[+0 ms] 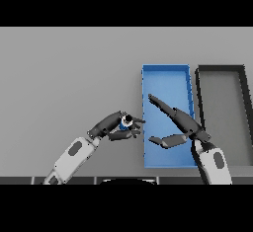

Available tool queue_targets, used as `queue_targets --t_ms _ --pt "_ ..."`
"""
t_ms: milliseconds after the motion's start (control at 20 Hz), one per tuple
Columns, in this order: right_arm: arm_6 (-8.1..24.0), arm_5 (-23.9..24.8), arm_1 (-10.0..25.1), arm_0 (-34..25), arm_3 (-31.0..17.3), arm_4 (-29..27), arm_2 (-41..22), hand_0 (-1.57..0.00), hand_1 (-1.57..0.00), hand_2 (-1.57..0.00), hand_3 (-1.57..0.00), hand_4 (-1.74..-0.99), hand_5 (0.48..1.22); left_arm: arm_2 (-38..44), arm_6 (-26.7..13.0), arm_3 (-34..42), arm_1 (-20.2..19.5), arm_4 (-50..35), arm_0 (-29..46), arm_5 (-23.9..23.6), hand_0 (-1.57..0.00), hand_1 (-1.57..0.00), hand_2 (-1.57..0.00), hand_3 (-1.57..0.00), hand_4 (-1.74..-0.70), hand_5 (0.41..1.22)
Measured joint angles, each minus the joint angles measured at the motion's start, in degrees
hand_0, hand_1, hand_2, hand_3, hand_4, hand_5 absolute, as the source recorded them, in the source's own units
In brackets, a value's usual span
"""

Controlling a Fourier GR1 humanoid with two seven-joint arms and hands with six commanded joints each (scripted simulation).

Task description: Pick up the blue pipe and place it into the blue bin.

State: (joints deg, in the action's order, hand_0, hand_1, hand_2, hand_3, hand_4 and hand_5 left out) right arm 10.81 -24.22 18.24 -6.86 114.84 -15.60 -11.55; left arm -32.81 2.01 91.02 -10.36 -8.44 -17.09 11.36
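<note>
While your left hand point(114, 127) curls round the pipe point(124, 124) just beside the bin point(165, 68), handing it to your right hand is the step in hand. Next, bring your right hand left to the pipe and take it. Your right hand point(179, 125) hangs open above the bin.

A single head view is given, taken from above and directed steeply down at the flat grey worktop point(64, 78). The worktop is seen at fairly close range. The right hand point(175, 122) is framed low and right of centre, the left hand point(116, 127) just to its left, both arms entering from the lower edge.
</note>
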Motion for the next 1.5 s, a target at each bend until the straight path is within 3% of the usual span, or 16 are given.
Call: queue_targets --t_ms 100,300,550,600,950,1000,1050,1100,1150,1200,1250,1300,1400,1450,1500 --pt "2.90 -0.77 0.34 -2.78 0.70 -1.04 -1.66 0.00 0.00 0.00 0.00 -1.297 0.526 -0.03 -0.40 -0.84 -0.08 0.64 -0.16 0.25 -1.57 -1.57 -1.57 -1.43 -1.73 1.221" --pt "4.70 -3.58 0.25 -9.34 -0.60 -1.06 -4.46 0.00 0.00 0.00 0.00 -1.294 0.532 0.52 -0.13 -1.15 0.36 0.00 -0.19 0.56 -1.57 -1.57 -1.57 -1.44 -1.73 1.221" --pt "7.62 -5.58 -3.40 -16.07 -5.23 -0.77 -8.06 0.00 0.00 0.00 0.00 -1.241 0.532 0.25 2.92 -1.91 0.69 0.29 0.57 2.06 -1.57 -1.57 -1.57 -1.49 -1.73 1.221" --pt "8.62 -5.94 -4.27 -17.58 -6.88 -0.46 -8.56 0.00 0.00 0.00 0.00 -1.233 0.528 0.95 1.75 -2.21 0.98 -0.60 -0.28 2.13 -1.57 -1.57 -1.57 -1.50 -1.73 1.221" --pt "9.41 -7.32 -8.43 -23.14 -13.64 0.26 -9.69 -0.01 -0.04 -0.07 -0.01 -1.241 0.516 1.11 0.27 -1.74 0.85 -1.72 -0.54 3.90 -1.57 -1.57 -1.57 -1.47 -1.72 1.221" --pt "9.21 -7.71 -9.35 -23.62 -14.52 0.68 -10.35 -0.05 -0.08 -0.11 -0.04 -1.268 0.519 1.44 0.33 -2.51 0.59 -2.39 -0.76 4.99 -1.57 -1.57 -1.57 -1.40 -1.72 1.221" --pt "9.36 -7.99 -9.71 -24.51 -15.53 0.81 -10.34 -0.14 -0.17 -0.19 -0.11 -1.308 0.523 1.42 0.73 -2.41 0.70 -2.81 -0.43 5.48 -1.50 -1.39 -1.37 -1.15 -1.63 1.221" --pt "9.64 -8.56 -9.84 -24.99 -15.43 -0.04 -10.56 -0.28 -0.31 -0.33 -0.23 -1.352 0.528 1.29 2.84 -1.92 0.19 -1.08 -0.57 5.22 -1.24 -1.12 -1.09 -0.92 -1.61 1.221" --pt "10.18 -8.98 -9.90 -25.85 -16.51 0.25 -10.37 -0.48 -0.50 -0.50 -0.37 -1.390 0.538 0.52 0.10 -1.59 -0.56 1.56 -1.37 3.68 -0.99 -0.90 -0.87 -0.74 -1.59 1.221" --pt "10.22 -9.51 -10.49 -25.95 -16.87 0.28 -10.96 -0.70 -0.71 -0.71 -0.56 -1.453 0.551 -0.20 -1.45 -1.98 -1.16 4.32 -2.33 2.85 -0.88 -0.83 -0.80 -0.67 -1.61 1.221" --pt "9.43 -9.98 -10.87 -26.25 -17.03 0.12 -11.46 -0.87 -0.89 -0.89 -0.70 -1.503 0.573 -0.44 0.02 -1.70 -1.20 5.23 -1.52 2.14 -0.89 -0.87 -0.85 -0.66 -1.64 1.221" --pt "8.87 -10.26 -10.54 -26.30 -17.21 -0.85 -11.10 -1.01 -1.02 -1.02 -0.83 -1.541 0.604 -0.06 -0.37 -1.66 -0.97 5.32 -1.97 1.75 -1.03 -1.01 -0.99 -0.62 -1.66 1.192" --pt "10.21 -9.85 -11.16 -26.45 -18.02 -3.77 -11.11 -1.21 -1.22 -1.22 -1.10 -1.492 0.706 0.81 0.18 -0.01 0.18 1.92 -0.14 1.90 -1.22 -1.21 -1.20 -0.52 -1.69 1.203" --pt "11.52 -9.00 -11.97 -26.86 -18.29 -4.33 -11.26 -1.28 -1.29 -1.29 -1.19 -1.475 0.809 1.40 1.29 -0.20 0.44 0.32 0.26 2.39 -1.29 -1.28 -1.27 -0.53 -1.70 1.206" --pt "10.62 -8.23 -12.73 -27.33 -18.92 -3.60 -10.96 -1.34 -1.35 -1.35 -1.27 -1.464 0.891 1.83 1.45 -0.83 1.24 -0.52 -0.34 2.45 -1.35 -1.34 -1.33 -0.53 -1.71 1.209"
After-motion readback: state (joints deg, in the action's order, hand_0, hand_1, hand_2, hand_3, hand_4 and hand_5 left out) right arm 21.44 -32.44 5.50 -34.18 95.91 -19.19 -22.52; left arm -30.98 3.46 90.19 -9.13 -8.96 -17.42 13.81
